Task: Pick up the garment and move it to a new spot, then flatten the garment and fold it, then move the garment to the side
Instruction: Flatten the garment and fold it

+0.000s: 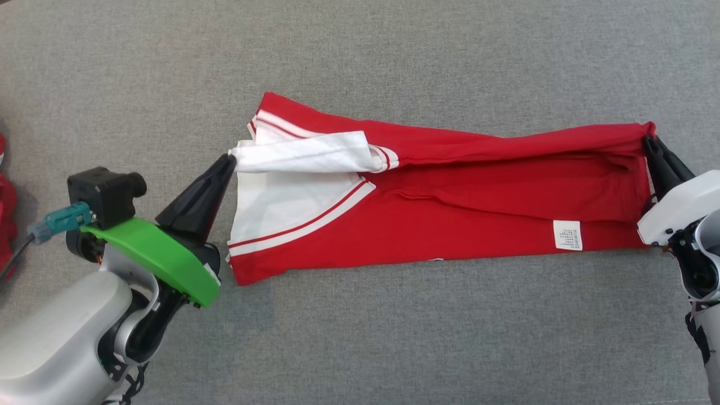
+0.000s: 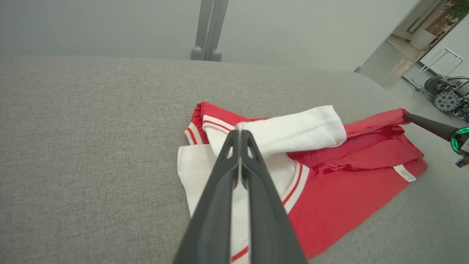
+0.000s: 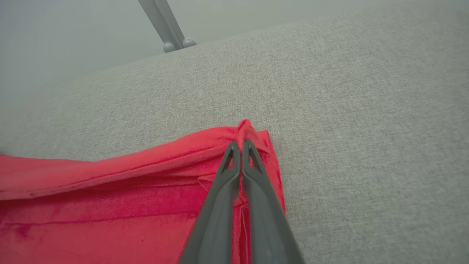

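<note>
The garment point(image 1: 450, 197) is a red shirt with white sleeves and red-and-white trim, lying stretched sideways on the grey cloth surface. A white care label point(image 1: 567, 234) shows near its right end. My left gripper point(image 1: 230, 160) is shut on the white sleeve edge at the garment's left end; in the left wrist view the left gripper point(image 2: 240, 132) pinches that white fold point(image 2: 293, 130). My right gripper point(image 1: 648, 139) is shut on the garment's far right red corner; the right wrist view has the right gripper point(image 3: 240, 143) closed on a bunched red tip point(image 3: 246, 128). The cloth's far edge is lifted between both grips.
Grey fabric surface point(image 1: 394, 337) spreads all around the garment. Another red cloth point(image 1: 7, 214) peeks in at the left edge. A grey post point(image 2: 209, 29) stands beyond the far edge, and wheeled equipment point(image 2: 445, 97) sits on the floor at the right.
</note>
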Robot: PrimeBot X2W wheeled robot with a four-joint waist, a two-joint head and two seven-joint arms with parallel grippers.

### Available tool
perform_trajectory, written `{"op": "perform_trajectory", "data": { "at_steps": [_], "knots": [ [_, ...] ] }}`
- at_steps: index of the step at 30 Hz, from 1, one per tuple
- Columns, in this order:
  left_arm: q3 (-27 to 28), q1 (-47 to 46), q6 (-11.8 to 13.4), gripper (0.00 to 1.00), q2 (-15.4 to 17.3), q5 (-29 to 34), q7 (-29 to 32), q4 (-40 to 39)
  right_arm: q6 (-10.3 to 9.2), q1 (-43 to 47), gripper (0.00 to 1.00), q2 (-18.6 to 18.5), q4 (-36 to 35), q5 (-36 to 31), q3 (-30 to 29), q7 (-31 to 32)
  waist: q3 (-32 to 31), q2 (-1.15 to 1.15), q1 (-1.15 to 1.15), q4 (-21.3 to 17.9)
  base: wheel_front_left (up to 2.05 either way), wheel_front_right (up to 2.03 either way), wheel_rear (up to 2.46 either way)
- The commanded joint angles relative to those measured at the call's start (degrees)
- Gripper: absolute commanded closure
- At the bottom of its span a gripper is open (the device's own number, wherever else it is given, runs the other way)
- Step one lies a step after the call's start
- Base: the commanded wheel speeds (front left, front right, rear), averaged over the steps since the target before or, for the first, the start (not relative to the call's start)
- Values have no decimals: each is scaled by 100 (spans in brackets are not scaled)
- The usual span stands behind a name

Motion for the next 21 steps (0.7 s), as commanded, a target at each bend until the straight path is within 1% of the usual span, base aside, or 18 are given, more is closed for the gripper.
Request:
{"op": "perform_trajectory", "data": {
  "at_steps": [1, 5, 6, 7, 8, 9, 10, 11, 12, 16, 18, 21],
  "knots": [
    [-9, 147, 86, 100, 74, 49, -45, -79, 0, 107, 100, -27, 26, 66, -34, 11, 2, 0, 0, 17, 0, 0, 0],
    [-97, 393, 244, 100, 59, 68, -56, -217, 0, 250, 100, 11, 6, 125, -75, 38, -5, 0, 0, 51, 0, 0, 0],
    [-124, 439, 271, 100, 40, 90, -57, -225, 0, 287, 93, 25, -5, 150, -85, 37, -13, 0, 0, 56, 0, 0, 0],
    [-147, 478, 302, 100, 9, 119, -66, -217, 0, 336, 75, 34, -22, 155, -98, 25, -30, 0, 0, 63, 0, 0, 0],
    [-159, 503, 319, 100, -15, 138, -66, -200, 0, 383, 41, 40, -33, 155, -118, 19, -48, 0, 0, 68, 0, 0, 0],
    [-174, 545, 346, 99, -54, 153, -78, -175, 0, 433, 0, 69, -49, 175, -161, -7, -78, 0, 0, 74, 0, 0, 0],
    [-179, 582, 356, 68, -89, 152, -87, -149, 0, 473, 0, 93, -66, 194, -196, -22, -111, 0, 0, 79, 0, 0, 0],
    [-190, 611, 407, 2, -106, 225, -97, -103, 1, 539, 0, 124, -105, 200, -241, -59, -161, 0, 0, 80, 0, 0, 0],
    [-166, 633, 445, 0, -131, 269, -115, -87, 0, 594, 0, 158, -146, 205, -285, -75, -199, 0, 0, 78, 0, 0, 0],
    [23, 884, 721, 0, -286, 639, -156, -19, 0, 945, 0, 287, -375, 210, -438, -145, -426, 0, 0, 51, 0, 0, 0],
    [385, 1063, 913, 0, -420, 1086, -153, -47, 0, 1159, 0, 387, -485, 202, -518, -196, -552, 0, 0, 37, 0, 0, 0],
    [1097, 1660, 1209, 0, -749, 1872, -145, -129, 0, 1489, 0, 560, -565, 259, -625, -252, -759, 0, 0, 8, 0, 0, 0]
  ]
}}
